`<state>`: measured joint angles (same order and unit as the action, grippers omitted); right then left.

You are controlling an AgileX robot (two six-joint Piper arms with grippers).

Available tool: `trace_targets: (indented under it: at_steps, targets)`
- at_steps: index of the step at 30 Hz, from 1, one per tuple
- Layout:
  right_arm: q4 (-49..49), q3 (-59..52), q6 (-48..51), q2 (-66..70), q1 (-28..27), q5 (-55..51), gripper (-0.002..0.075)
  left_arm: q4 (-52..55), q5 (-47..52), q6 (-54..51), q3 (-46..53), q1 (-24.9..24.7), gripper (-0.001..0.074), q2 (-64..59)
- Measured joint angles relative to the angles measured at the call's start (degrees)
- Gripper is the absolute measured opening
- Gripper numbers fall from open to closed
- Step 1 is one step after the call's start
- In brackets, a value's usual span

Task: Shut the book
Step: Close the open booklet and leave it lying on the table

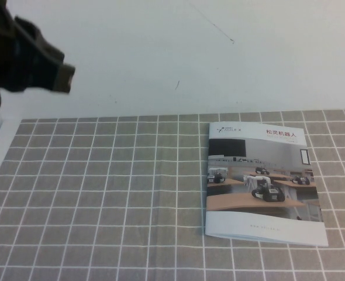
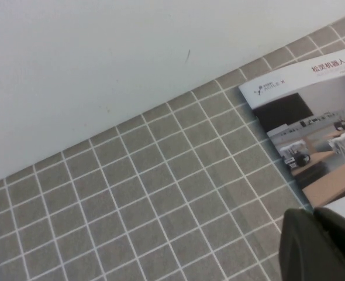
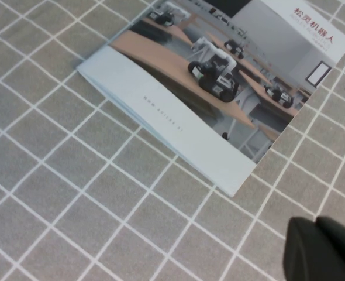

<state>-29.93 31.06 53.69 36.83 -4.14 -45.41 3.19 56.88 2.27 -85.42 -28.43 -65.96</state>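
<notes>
— How many things are out there?

— One book (image 1: 265,182), one grey checked mat (image 1: 102,193), two arms. The mat lies on a white tabletop (image 1: 161,52), and the book lies flat on the mat.

— Where on the mat?

— On its right half, starting close to the far edge. It sits well short of the mat's left edge.

— Open or shut?

— Shut, front face up.

— Which way does it point?

— Its long axis runs from the mat's far edge towards the near edge, a little skewed, with the near end swung slightly right. The red title (image 1: 283,133) is at the far end, by the far right corner of the book.

— And the grippers?

— The left gripper (image 2: 320,243) hangs over the tabletop's far left part, beyond the mat's far left corner and well apart from the book. The right gripper (image 3: 324,249) shows only in its own wrist view, above the mat near the book's near right corner, not touching it.

— Open or closed?

— I cannot tell for either one. Neither holds anything.
</notes>
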Motion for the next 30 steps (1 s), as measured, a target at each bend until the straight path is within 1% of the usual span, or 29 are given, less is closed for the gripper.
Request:
trace_targets:
  at_steps: [7, 10, 13, 17, 25, 30]
  targets:
    - [-3.45, -7.62, 0.0, -7.43, 0.0, 5.2, -0.0003, -2.45, -13.65, 0.62, 22.01, 0.0, -0.0001, 13.02]
    - [-3.58, -8.97, -0.22, -8.73, 0.0, 4.15, -0.0003, -2.6, -18.55, 0.62, 29.41, 0.0, -0.0001, 17.64]
    - [-3.58, -9.22, -0.37, -8.87, 0.0, 1.2, -0.0003, -2.6, -21.71, 0.62, 34.49, 0.0, -0.0001, 19.75]
    - [-3.91, -9.31, -0.37, -8.87, 0.0, -0.51, -0.0003, -2.49, -21.93, 0.62, 36.61, 0.0, -0.0001, 19.98]
    - [-4.59, -9.31, -0.37, -8.87, 0.0, -0.64, -0.0003, -2.49, -18.27, 0.62, 36.71, 0.0, -0.0001, 19.98]
    - [-4.59, -9.31, -0.37, -8.87, 0.0, -0.64, -0.0003, -2.49, -17.67, 0.62, 36.71, 0.0, -0.0001, 19.98]
